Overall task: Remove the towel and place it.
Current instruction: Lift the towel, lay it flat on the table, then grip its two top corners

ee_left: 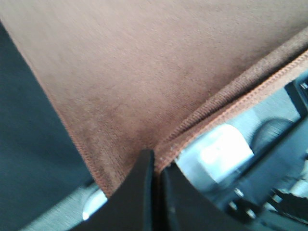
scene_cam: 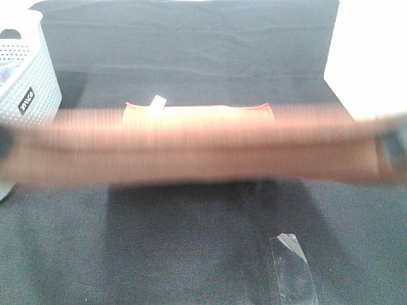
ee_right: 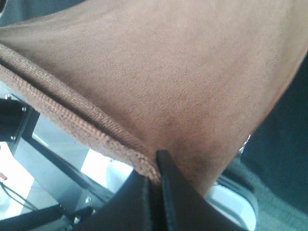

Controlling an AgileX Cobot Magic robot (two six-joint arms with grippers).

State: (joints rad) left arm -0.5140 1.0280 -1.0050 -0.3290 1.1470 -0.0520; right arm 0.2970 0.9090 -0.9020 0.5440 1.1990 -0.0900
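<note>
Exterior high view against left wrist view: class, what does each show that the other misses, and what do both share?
Exterior high only: the white basket, a white tag, a tape strip. Left wrist only: the left claw shut on the towel at its stitched edge. Both: that brown towel, held over the black cloth.

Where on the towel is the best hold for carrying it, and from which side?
At the stitched edge, one end per gripper, coming in from outside that edge. It is thin and flat enough for shut jaws, and the towel hangs stretched wide between the left gripper and right gripper.
</note>
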